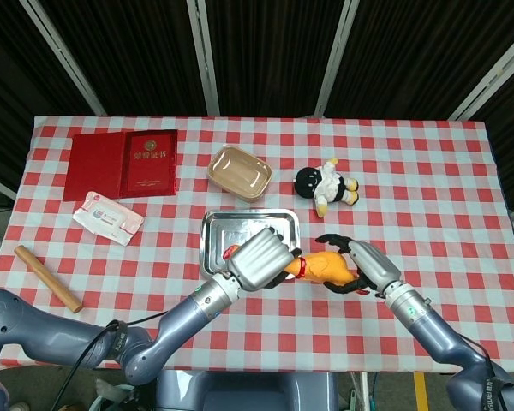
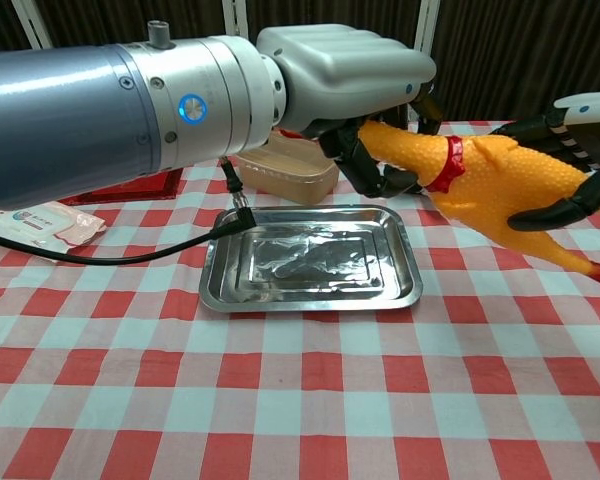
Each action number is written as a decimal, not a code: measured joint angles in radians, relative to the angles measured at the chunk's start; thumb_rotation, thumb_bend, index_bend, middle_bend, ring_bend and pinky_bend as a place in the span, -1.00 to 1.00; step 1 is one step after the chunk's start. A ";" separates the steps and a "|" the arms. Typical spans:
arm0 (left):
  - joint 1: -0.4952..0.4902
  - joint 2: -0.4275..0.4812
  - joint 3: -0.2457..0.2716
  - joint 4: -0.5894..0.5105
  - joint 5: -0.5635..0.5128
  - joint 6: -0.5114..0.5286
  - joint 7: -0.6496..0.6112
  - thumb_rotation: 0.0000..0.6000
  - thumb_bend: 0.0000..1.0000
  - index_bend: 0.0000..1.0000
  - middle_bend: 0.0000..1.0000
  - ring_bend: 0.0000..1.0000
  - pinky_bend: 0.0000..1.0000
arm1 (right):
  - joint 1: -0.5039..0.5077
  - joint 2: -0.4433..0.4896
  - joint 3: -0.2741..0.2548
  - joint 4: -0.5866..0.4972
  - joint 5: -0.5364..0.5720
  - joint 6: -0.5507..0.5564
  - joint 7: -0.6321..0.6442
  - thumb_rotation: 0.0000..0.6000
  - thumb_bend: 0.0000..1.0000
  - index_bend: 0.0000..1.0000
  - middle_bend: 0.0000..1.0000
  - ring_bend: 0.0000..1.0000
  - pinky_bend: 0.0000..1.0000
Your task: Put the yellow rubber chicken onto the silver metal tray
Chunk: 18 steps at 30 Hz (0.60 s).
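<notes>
The yellow rubber chicken (image 1: pixel 325 267) (image 2: pixel 490 185) hangs above the table, just right of the silver metal tray (image 1: pixel 216 224) (image 2: pixel 212 290). My left hand (image 1: pixel 257 261) (image 2: pixel 345 75) grips it by the neck, next to its red collar. My right hand (image 1: pixel 373 270) (image 2: pixel 585 150) is at the chicken's tail end. Its fingers are spread wide above and below the body and do not clamp it. The tray holds nothing. The chicken's head pokes out past the left side of the left hand.
A tan plastic container (image 1: pixel 240 171) sits just behind the tray and a small doll (image 1: pixel 325 186) to its back right. A red booklet (image 1: pixel 124 163), a wipes pack (image 1: pixel 107 217) and a wooden stick (image 1: pixel 47 276) lie on the left side.
</notes>
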 measured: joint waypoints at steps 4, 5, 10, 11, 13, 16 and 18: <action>0.001 0.009 0.001 -0.009 0.002 -0.007 -0.012 1.00 0.69 0.19 0.31 0.14 0.15 | 0.000 -0.014 0.005 0.011 0.013 0.012 0.000 1.00 0.48 0.65 0.27 0.42 0.69; 0.001 0.010 0.002 -0.010 0.004 -0.008 -0.014 1.00 0.69 0.19 0.31 0.14 0.15 | 0.000 -0.016 0.006 0.013 0.014 0.012 0.001 1.00 0.54 0.74 0.33 0.49 0.76; 0.000 0.010 0.004 -0.009 0.006 -0.012 -0.022 1.00 0.69 0.19 0.31 0.14 0.15 | 0.003 -0.027 0.006 0.019 0.008 0.019 -0.014 1.00 0.97 1.00 0.72 0.89 1.00; 0.000 0.010 0.004 -0.009 0.006 -0.013 -0.023 1.00 0.69 0.19 0.31 0.14 0.15 | 0.004 -0.029 0.006 0.020 0.008 0.019 -0.013 1.00 0.99 1.00 0.75 0.93 1.00; 0.000 0.009 0.006 -0.009 0.007 -0.014 -0.026 1.00 0.69 0.18 0.31 0.14 0.15 | 0.005 -0.034 0.007 0.022 0.007 0.024 -0.015 1.00 1.00 1.00 0.85 0.99 1.00; 0.000 0.010 0.009 -0.011 0.009 -0.014 -0.028 1.00 0.69 0.18 0.30 0.14 0.15 | 0.006 -0.040 0.011 0.022 0.012 0.030 -0.019 1.00 1.00 1.00 0.93 1.00 1.00; 0.000 0.009 0.009 -0.011 0.009 -0.015 -0.031 1.00 0.69 0.18 0.30 0.14 0.15 | 0.006 -0.042 0.011 0.021 0.013 0.032 -0.023 1.00 1.00 1.00 0.97 1.00 1.00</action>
